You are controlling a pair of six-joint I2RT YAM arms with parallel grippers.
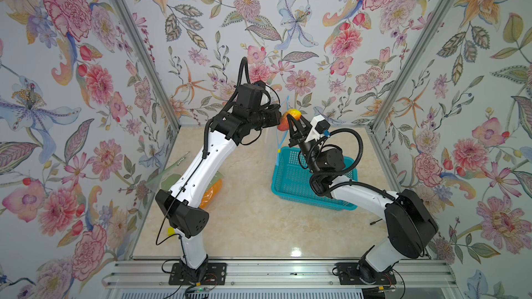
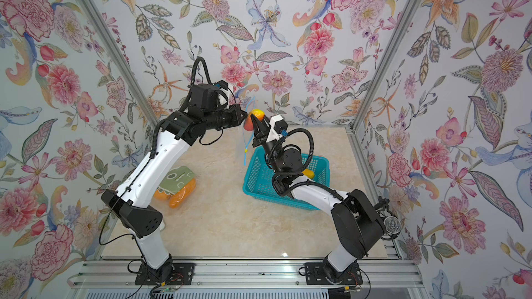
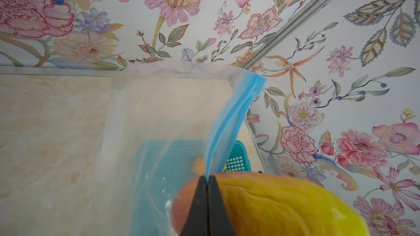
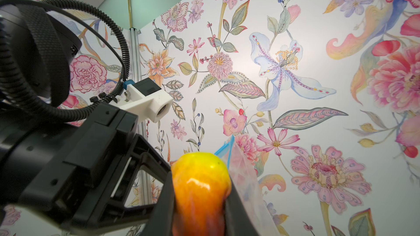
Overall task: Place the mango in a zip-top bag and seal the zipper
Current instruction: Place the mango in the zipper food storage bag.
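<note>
A yellow-and-red mango [image 1: 291, 118] [image 2: 255, 118] is held high above the table, with my right gripper [image 1: 296, 121] [image 4: 201, 200] shut on it from below. A clear zip-top bag [image 3: 170, 110] with a blue zipper [image 3: 234, 119] hangs from my left gripper [image 3: 207, 177], which is shut on the zipper strip. In both top views the left gripper [image 1: 278, 114] [image 2: 245, 114] sits right beside the mango, and the bag [image 2: 243, 145] hangs below it. The zipper's two strips stand parted. The mango [image 3: 284, 205] lies against the bag's mouth; whether its red end is inside, I cannot tell.
A teal mesh basket [image 1: 288, 179] [image 2: 259, 174] stands on the marble table under the right arm, with a yellow item [image 2: 308, 173] inside. Another bag holding orange items [image 2: 175, 188] lies on the table under the left arm. Floral walls close in three sides.
</note>
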